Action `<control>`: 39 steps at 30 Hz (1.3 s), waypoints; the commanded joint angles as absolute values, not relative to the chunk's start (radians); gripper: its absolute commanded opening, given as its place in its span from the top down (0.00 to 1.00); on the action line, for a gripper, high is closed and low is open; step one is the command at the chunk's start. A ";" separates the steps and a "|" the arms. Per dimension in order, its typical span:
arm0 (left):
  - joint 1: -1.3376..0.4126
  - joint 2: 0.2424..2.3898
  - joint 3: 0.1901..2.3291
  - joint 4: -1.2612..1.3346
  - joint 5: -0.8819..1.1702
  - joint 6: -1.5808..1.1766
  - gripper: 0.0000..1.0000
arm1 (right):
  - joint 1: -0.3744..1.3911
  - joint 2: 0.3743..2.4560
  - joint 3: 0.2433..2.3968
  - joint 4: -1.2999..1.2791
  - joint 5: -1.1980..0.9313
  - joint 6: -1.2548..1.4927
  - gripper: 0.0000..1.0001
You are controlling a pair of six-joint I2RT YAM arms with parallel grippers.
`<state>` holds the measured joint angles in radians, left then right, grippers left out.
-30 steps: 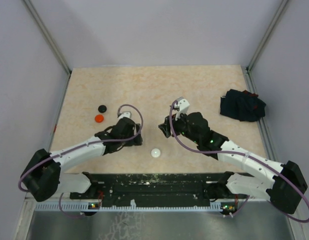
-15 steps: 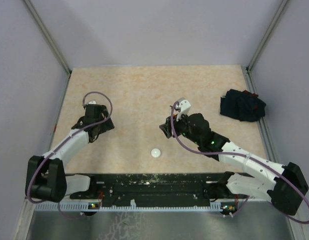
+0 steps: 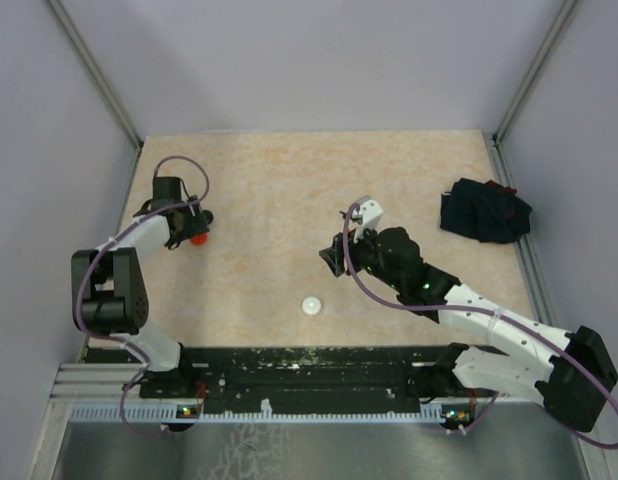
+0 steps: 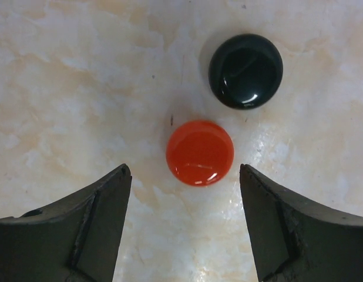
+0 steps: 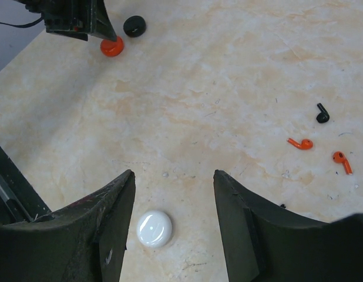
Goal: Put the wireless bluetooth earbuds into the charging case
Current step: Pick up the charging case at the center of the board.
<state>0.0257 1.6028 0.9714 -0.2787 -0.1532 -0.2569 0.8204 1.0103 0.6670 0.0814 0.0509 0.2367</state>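
Observation:
In the right wrist view a black earbud (image 5: 322,113) and two red-orange earbuds (image 5: 301,143) (image 5: 341,160) lie loose on the table at the right. No white earbuds show. My left gripper (image 4: 184,171) is open and empty, with a round red disc (image 4: 200,153) just ahead between its fingers and a black disc (image 4: 245,71) beyond. In the top view the left gripper (image 3: 194,228) is at the far left by the red disc (image 3: 198,238). My right gripper (image 5: 173,174) is open and empty above a white disc (image 5: 154,228). It also shows mid-table in the top view (image 3: 332,260).
A dark navy cloth bundle (image 3: 484,210) lies at the right edge of the table. The white disc (image 3: 311,305) sits near the front middle. Grey walls close in the table on the left, right and back.
My left arm has swung from the middle of the table out to the far left, over the red and black discs. The right arm has barely moved.

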 commanded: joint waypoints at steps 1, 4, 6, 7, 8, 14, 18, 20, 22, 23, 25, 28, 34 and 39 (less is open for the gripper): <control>0.040 1.687 1.055 -0.292 -0.102 -0.184 0.21 | 0.821 0.986 0.664 0.121 0.043 0.238 0.44; 0.041 1.748 1.098 -0.311 -0.067 -0.178 0.21 | 0.821 0.994 0.666 0.122 0.043 0.239 0.44; 0.041 1.773 1.116 -0.321 -0.053 -0.170 0.21 | 0.821 0.999 0.666 0.123 0.043 0.239 0.44; 0.041 1.785 1.122 -0.324 -0.050 -0.169 0.21 | 0.821 1.003 0.667 0.123 0.043 0.239 0.44; 0.040 1.793 1.123 -0.328 -0.048 -0.165 0.22 | 0.821 1.004 0.667 0.123 0.042 0.239 0.44; 0.038 1.815 1.128 -0.362 -0.037 -0.146 0.27 | 0.821 1.017 0.668 0.126 0.038 0.239 0.44; 0.025 1.814 1.126 -0.379 -0.055 -0.124 0.31 | 0.821 1.019 0.667 0.130 0.037 0.240 0.44; 0.013 1.818 1.130 -0.396 -0.069 -0.113 0.32 | 0.821 1.020 0.667 0.130 0.034 0.241 0.44; 0.001 1.817 1.130 -0.407 -0.069 -0.111 0.33 | 0.822 1.023 0.667 0.129 0.031 0.242 0.44; -0.003 1.813 1.128 -0.409 -0.071 -0.109 0.34 | 0.821 1.023 0.668 0.128 0.031 0.242 0.44; -0.015 1.802 1.125 -0.410 -0.083 -0.104 0.39 | 0.821 1.023 0.671 0.122 0.031 0.242 0.44; -0.031 1.788 1.119 -0.408 -0.102 -0.093 0.44 | 0.821 1.023 0.676 0.112 0.035 0.242 0.44; -0.102 1.753 1.104 -0.408 -0.125 -0.068 0.61 | 0.821 1.022 0.687 0.092 0.028 0.245 0.44; -0.225 1.694 1.091 -0.426 -0.176 -0.047 0.59 | 0.821 1.016 0.698 0.063 0.045 0.252 0.44</control>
